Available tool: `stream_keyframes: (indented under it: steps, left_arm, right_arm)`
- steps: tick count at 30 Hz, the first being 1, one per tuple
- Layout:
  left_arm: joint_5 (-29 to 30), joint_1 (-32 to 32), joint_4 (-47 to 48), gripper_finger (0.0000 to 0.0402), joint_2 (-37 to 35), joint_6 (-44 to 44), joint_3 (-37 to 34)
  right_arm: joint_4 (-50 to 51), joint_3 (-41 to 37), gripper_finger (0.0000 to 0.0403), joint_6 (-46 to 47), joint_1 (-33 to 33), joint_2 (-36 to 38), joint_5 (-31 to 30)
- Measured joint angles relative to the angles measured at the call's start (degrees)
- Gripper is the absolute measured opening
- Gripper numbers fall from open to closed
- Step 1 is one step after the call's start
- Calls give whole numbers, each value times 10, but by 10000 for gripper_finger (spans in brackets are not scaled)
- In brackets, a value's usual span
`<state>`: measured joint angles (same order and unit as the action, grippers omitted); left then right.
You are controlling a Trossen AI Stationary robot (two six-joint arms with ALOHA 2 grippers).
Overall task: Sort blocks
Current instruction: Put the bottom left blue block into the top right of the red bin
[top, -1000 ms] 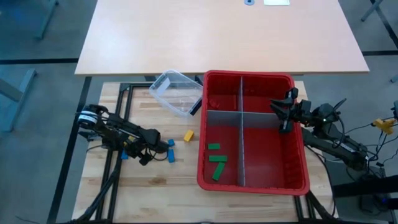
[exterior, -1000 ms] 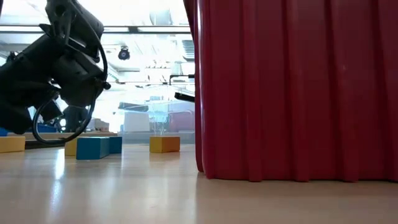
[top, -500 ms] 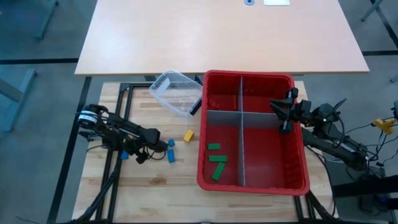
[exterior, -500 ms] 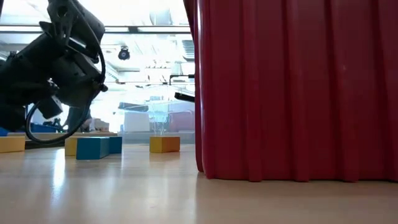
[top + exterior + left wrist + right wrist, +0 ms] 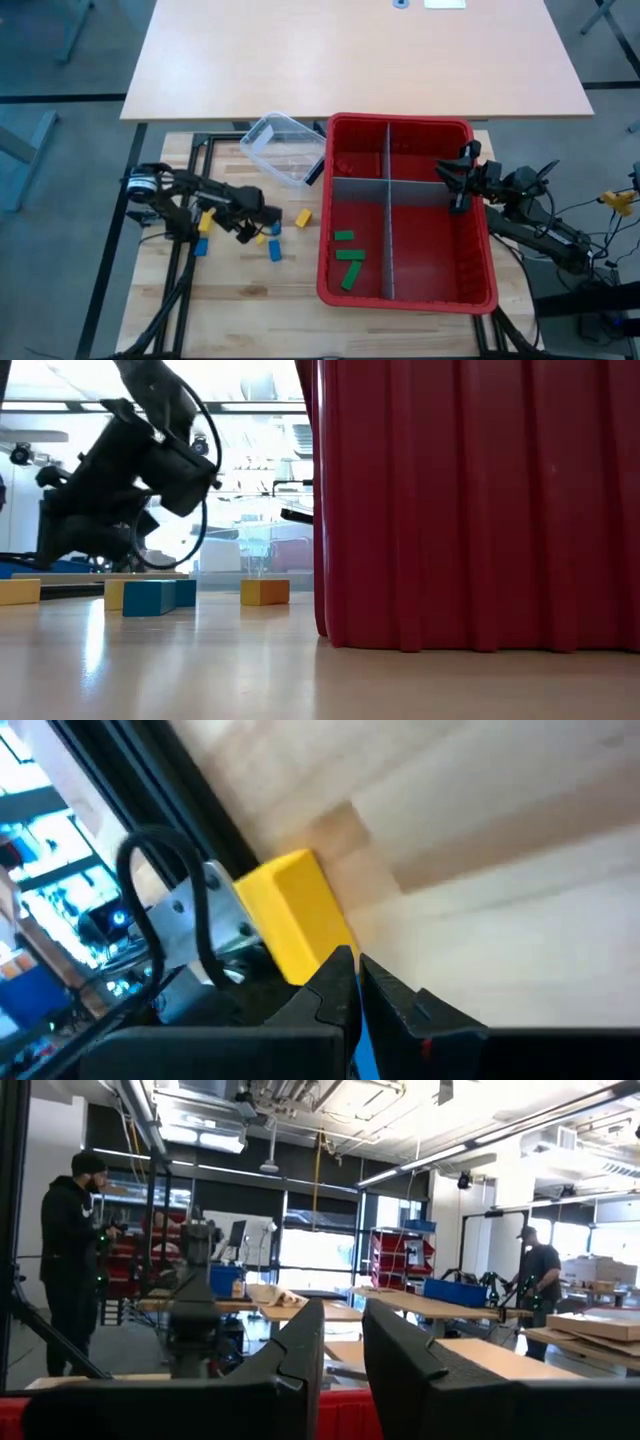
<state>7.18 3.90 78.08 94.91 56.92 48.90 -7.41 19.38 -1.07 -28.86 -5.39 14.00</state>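
Note:
Loose blocks lie on the wood left of the red bin (image 5: 478, 292): a yellow bar (image 5: 207, 220), yellow cubes (image 5: 303, 217) (image 5: 262, 238), and blue blocks (image 5: 275, 250) (image 5: 201, 247). Three green blocks (image 5: 349, 256) lie in the bin's near left compartment. My left gripper (image 5: 246, 233) hangs shut over the loose blocks, slanting down. In its wrist view a yellow block (image 5: 295, 915) lies just past the fingertips (image 5: 350, 965); I cannot tell whether they touch it. My right gripper (image 5: 460, 178) waits above the bin's far right compartment, fingers (image 5: 300, 1350) slightly apart, with nothing between them.
A clear plastic tub (image 5: 285, 150) lies tipped by the bin's far left corner. Grey dividers (image 5: 388, 235) split the bin into four. Black frame rails (image 5: 193, 175) run along the table's left. In the low view the bin's red wall (image 5: 470, 500) fills the right half.
My left gripper has swung toward the table's far edge and the bin, and has risen a little, staying shut. The yellow bar and a small yellow cube that the arm covered now show. My right arm has kept still.

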Motion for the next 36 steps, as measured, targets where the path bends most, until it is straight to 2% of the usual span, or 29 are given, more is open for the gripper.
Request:
stream_keyframes:
  steps: [8,14,19,25,30,36]
  left_arm:
    - [28,102,11,0,1,-45,-2]
    - [24,148,50,0,1,-53,-3]
    - [-1,165,35,0,1,-68,-6]
    - [-34,184,-52,0,1,-69,-51]
    - [-20,190,-62,0,-1,-45,-89]
    - [-23,184,-91,0,-11,-55,-79]
  right_arm:
    - [0,0,67,0,0,0,0]
    - [0,0,76,4,0,0,0]
    - [0,0,71,5,0,0,0]
    - [0,0,60,5,0,0,0]
    - [0,0,58,6,0,0,2]
    - [0,0,70,-1,0,0,1]
